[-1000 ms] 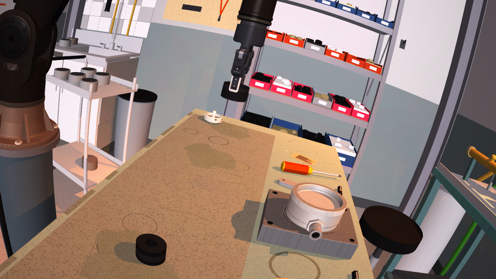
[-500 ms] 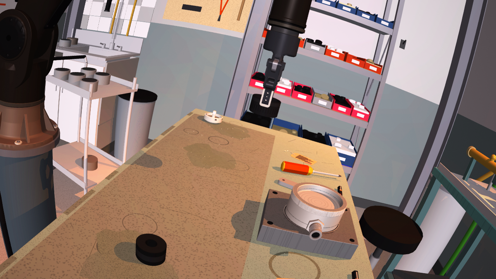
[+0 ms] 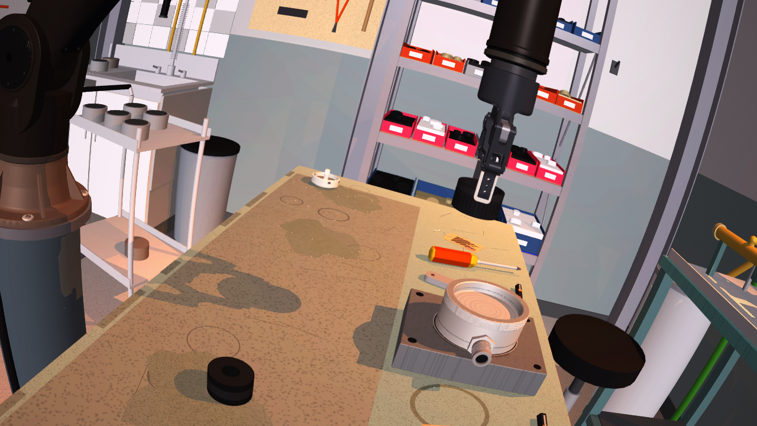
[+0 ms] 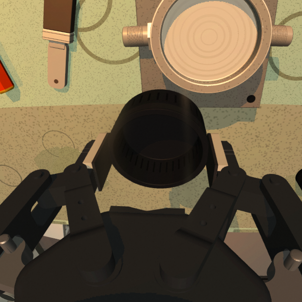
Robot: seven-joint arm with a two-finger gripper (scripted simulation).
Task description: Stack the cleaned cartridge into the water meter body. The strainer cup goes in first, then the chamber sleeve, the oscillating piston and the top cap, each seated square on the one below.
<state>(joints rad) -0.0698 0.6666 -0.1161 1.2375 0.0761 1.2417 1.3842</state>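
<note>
The strainer cup (image 3: 477,199) hangs in the air above the bench, apart from the water meter body (image 3: 483,318) that sits on its grey base plate at the near right. I hold this black slotted cup (image 4: 160,138) in my closed gripper (image 4: 157,157), its open mouth facing up toward the wrist camera. The meter body (image 4: 209,42) is an open silver ring with a tan ribbed floor and nothing inside. A black ring-shaped part (image 3: 230,380) lies at the bench's near left. A white part with a centre post (image 3: 325,178) lies at the far left corner.
Red and blue bins (image 3: 430,130) fill the shelf behind the bench. An orange-handled screwdriver (image 3: 466,258) and a flat tool with a brown handle (image 4: 57,39) lie by the meter body. A black stool (image 3: 595,351) stands off the bench's right edge.
</note>
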